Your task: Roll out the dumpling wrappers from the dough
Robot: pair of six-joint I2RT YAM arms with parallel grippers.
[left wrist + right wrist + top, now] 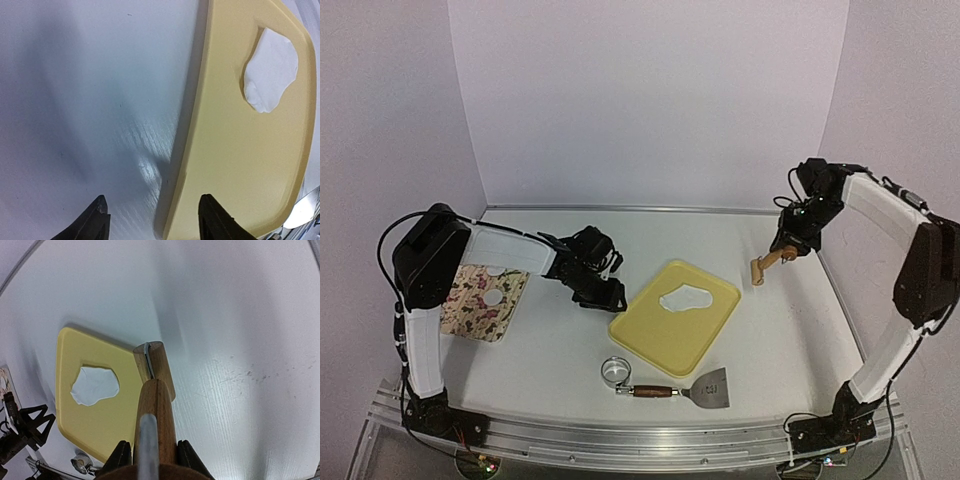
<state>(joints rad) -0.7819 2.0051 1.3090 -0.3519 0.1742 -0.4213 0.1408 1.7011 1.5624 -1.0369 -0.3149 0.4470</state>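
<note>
A flat, irregular piece of white dough [685,298] lies on the yellow cutting board [660,335]. Two dumpling wrappers [488,271] [493,297] lie on a floral mat [470,310] at the left. My left gripper [601,292] is open and empty, low at the board's left edge. In the left wrist view [154,212] that edge runs between the jaws, with the dough [270,70] farther off. My right gripper [789,243] is shut on the handle of a wooden roller [766,264], held above the table right of the board. The right wrist view [154,455] shows the roller [156,405], the dough [95,385] and the board [117,427].
A metal ring cutter [616,372] stands near the board's front corner. It also shows in the right wrist view [80,462]. A metal scraper [712,388] with a wooden handle lies just right of it. White walls close the back and both sides.
</note>
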